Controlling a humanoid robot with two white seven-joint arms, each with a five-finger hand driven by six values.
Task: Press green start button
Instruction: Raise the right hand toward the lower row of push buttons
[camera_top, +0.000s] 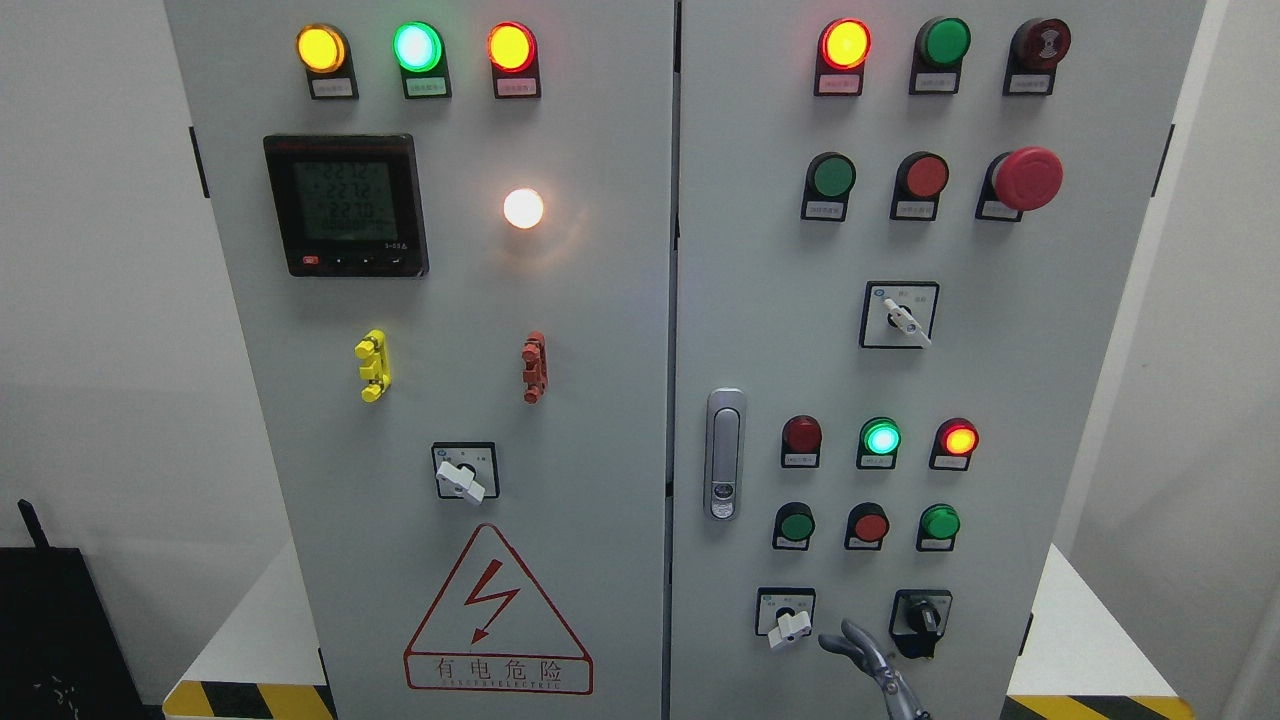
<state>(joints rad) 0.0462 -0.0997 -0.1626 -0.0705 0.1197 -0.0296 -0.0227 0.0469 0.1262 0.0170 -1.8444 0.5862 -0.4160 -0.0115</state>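
grey cabinet (600, 350); green button (796, 523), red button (869, 525) seen; red warning triangle (497, 615); yellow-black stripes on floor tape (250, 700); metallic grey hand (870, 660).

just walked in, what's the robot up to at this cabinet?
It faces a grey two-door electrical control cabinet covered in indicator lamps, push buttons and rotary switches. Only one robot hand shows, a grey metal one rising from the bottom edge right of the middle, so probably the right. It sits low on the right door between two rotary switches, touching no button. The three-button row above it has round green push buttons at the left and right ends; neither is pressed yet.
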